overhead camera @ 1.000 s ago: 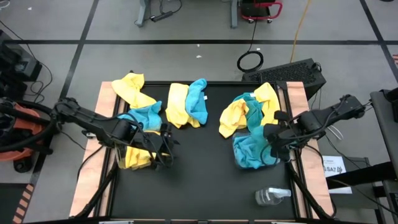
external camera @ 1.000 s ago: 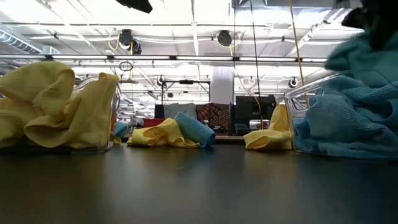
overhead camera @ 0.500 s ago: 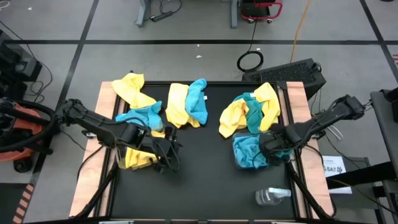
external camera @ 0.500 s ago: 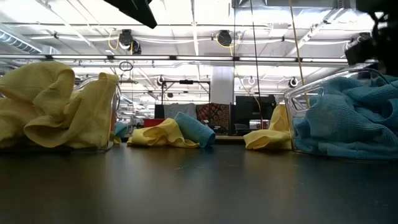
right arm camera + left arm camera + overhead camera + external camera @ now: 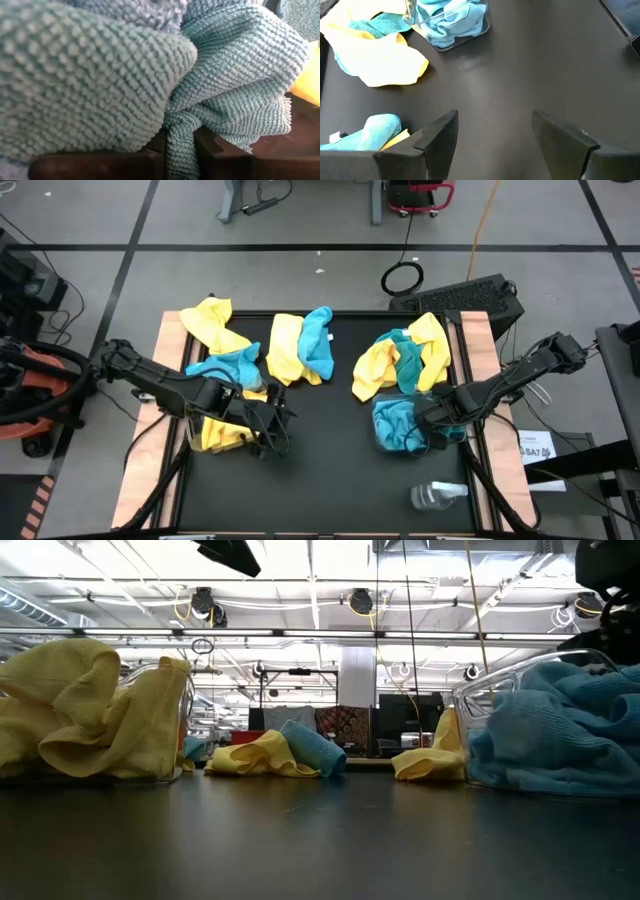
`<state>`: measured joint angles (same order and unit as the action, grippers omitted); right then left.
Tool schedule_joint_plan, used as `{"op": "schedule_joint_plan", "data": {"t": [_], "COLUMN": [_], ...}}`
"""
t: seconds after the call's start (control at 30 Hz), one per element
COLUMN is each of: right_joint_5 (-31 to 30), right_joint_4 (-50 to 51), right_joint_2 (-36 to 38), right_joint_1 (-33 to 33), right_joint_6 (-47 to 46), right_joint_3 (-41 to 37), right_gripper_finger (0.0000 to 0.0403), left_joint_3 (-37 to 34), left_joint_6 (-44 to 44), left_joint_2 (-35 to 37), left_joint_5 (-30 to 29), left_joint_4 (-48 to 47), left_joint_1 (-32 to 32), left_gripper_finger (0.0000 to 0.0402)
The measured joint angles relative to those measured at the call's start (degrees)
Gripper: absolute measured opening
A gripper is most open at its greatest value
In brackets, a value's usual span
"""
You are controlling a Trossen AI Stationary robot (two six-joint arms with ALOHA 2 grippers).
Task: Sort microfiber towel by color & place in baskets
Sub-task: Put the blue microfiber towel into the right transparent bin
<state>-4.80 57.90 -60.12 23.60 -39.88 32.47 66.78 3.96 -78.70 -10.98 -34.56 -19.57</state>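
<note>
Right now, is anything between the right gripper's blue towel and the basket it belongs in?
Nothing visible is. The right gripper is down in the blue-filled basket, its fingers pinching a fold of blue towel already among the blue ones there.

Two arms, both matte black, built of slim tubular links with chunkier rounded joint housings. Black cables loop loosely along links near bases. Left hand [image 5: 495, 142]: two flat, dark grey-black fingers [image 5: 437, 137], angular wedge shape with bevelled edges, faint light scuffs. Right hand [image 5: 180, 150]: dark blocky fingers, brownish sheen, squared ends. No markings or labels legible on either arm.
</note>
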Motion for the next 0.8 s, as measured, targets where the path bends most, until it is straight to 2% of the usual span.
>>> {"op": "schedule_joint_plan", "data": {"t": [0.23, 0.4, 0.8], "right_joint_5": [0.4, 1.9, 0.2], "right_joint_4": [-0.1, 0.5, 7.2], "right_joint_2": [0.0, 0.0, 0.0], "right_joint_1": [0.0, 0.0, 0.0], "right_joint_6": [-0.2, -0.2, 2.0], "right_joint_3": [0.0, 1.3, 14.5], "right_gripper_finger": [0.0053, 0.0086, 0.0172], "left_joint_3": [0.0, 0.0, 0.0], "left_joint_6": [-0.1, -0.2, 1.4], "left_joint_2": [0.0, 0.0, 0.0], "left_joint_5": [0.0, 0.0, -0.2], "left_joint_4": [-0.2, -0.2, 1.2], "left_joint_1": [0.0, 0.0, 0.1], "left_gripper_finger": [0.0259, 0.0259, 0.0259]}}
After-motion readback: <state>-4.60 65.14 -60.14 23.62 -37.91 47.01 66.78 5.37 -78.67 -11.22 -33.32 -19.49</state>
